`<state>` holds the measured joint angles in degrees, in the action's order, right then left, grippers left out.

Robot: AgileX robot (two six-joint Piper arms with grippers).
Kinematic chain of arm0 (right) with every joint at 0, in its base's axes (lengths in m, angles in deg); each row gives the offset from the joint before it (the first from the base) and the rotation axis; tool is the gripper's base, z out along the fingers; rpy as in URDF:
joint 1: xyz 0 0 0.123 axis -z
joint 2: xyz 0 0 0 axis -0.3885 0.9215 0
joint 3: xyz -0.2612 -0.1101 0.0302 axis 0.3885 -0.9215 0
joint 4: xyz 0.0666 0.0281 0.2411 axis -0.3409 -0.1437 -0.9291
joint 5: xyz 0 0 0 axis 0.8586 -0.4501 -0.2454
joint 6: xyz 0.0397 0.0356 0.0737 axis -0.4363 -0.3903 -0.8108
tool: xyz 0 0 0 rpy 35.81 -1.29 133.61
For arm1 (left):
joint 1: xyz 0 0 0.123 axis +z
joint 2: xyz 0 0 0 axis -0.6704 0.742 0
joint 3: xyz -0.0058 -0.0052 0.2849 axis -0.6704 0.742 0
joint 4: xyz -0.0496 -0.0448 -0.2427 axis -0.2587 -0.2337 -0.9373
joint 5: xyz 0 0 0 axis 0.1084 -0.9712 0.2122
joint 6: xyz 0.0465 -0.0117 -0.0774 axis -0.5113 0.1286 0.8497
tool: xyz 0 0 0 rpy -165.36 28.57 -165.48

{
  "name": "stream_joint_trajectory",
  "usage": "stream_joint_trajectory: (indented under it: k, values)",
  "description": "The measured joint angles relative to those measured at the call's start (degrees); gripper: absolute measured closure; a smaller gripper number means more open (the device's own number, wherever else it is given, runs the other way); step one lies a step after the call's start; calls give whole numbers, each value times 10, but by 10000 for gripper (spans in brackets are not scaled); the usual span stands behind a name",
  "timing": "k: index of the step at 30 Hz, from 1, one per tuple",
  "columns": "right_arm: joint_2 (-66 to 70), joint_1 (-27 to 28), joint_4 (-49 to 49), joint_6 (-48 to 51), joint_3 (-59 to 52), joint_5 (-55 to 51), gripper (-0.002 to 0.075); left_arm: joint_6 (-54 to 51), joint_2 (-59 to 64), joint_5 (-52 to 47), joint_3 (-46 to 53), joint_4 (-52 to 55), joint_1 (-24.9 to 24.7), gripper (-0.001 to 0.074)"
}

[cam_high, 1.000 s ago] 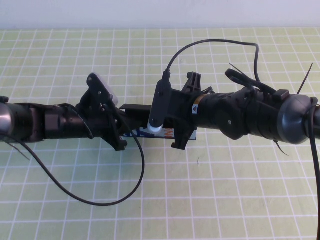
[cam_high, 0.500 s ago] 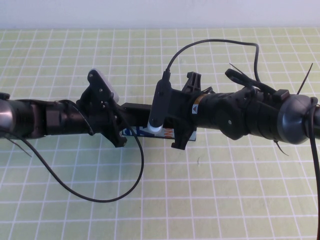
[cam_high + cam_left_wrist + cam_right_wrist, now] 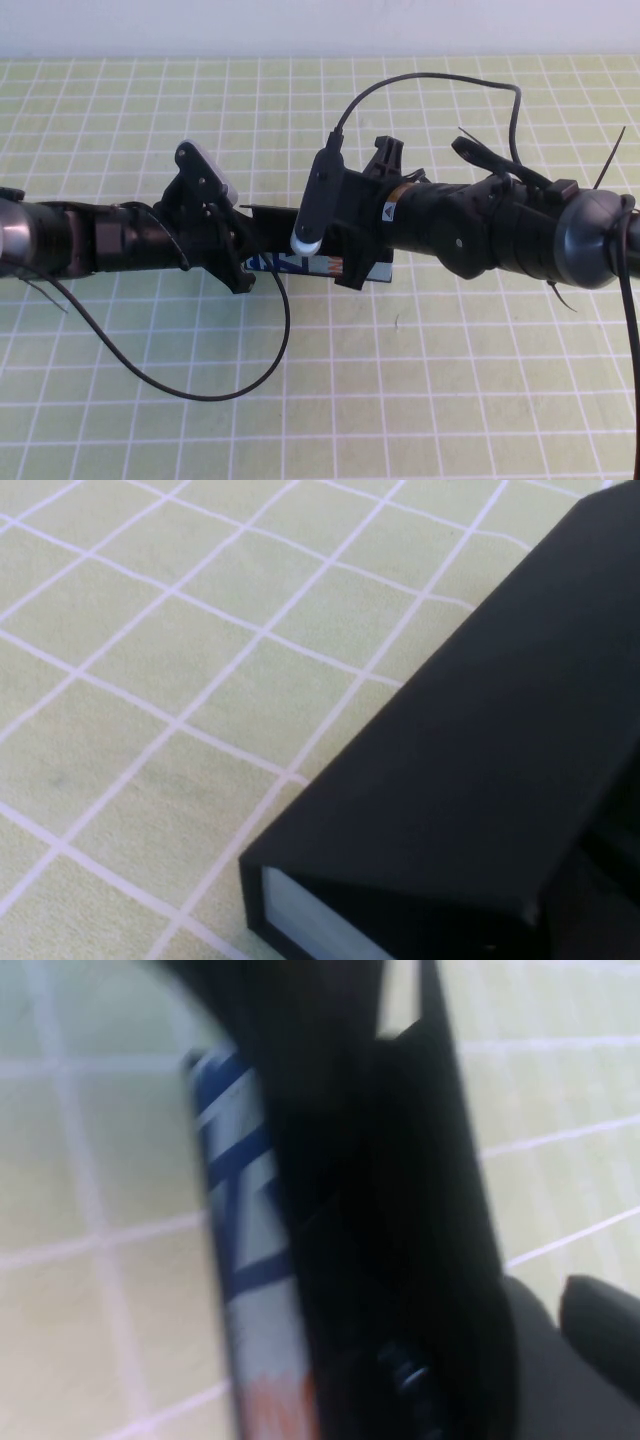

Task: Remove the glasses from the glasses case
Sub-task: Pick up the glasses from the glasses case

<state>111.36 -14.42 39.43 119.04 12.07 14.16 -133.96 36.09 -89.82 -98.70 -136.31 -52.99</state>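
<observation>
The glasses case [image 3: 300,264] lies mid-table between both arms, a black box with a light-blue printed side strip facing me. The left wrist view shows its flat black lid [image 3: 470,740] and one pale end. The right wrist view shows the blue and orange strip [image 3: 250,1260] beside black walls. My right gripper [image 3: 358,225] straddles the case's right half and is slightly open across it. My left gripper [image 3: 232,250] sits at the case's left end, right against it. The glasses are hidden.
The table [image 3: 420,400] is a green mat with a white grid. A black cable [image 3: 200,395] loops from the left arm over the near mat. Another cable [image 3: 440,85] arcs above the right arm.
My right wrist has turned a little and its gripper has opened slightly. My left gripper is still against the case's left end.
</observation>
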Motion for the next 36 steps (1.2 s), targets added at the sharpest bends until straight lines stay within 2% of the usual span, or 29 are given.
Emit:
stream_joint_trajectory:
  k: [5,9,13,17,20,28,36]
  values:
    - [0,0,-22,0,0,67,518,6,0,0,0,0,0,739]
    - [-3,-1,-62,0,0,63,492,9,0,0,0,0,0,739]
    - [-42,-21,-117,-1,0,1,537,22,0,0,0,0,0,739]
    - [-76,-39,-195,-1,1,-88,662,24,0,-1,0,0,0,739]
    - [-71,-39,-220,-14,1,-122,719,25,0,-2,0,0,0,739]
    - [-10,-10,-231,-84,7,-108,741,30,0,-3,0,0,0,739]
    - [27,36,-243,-107,86,-114,742,32,1,-10,0,3,0,739]
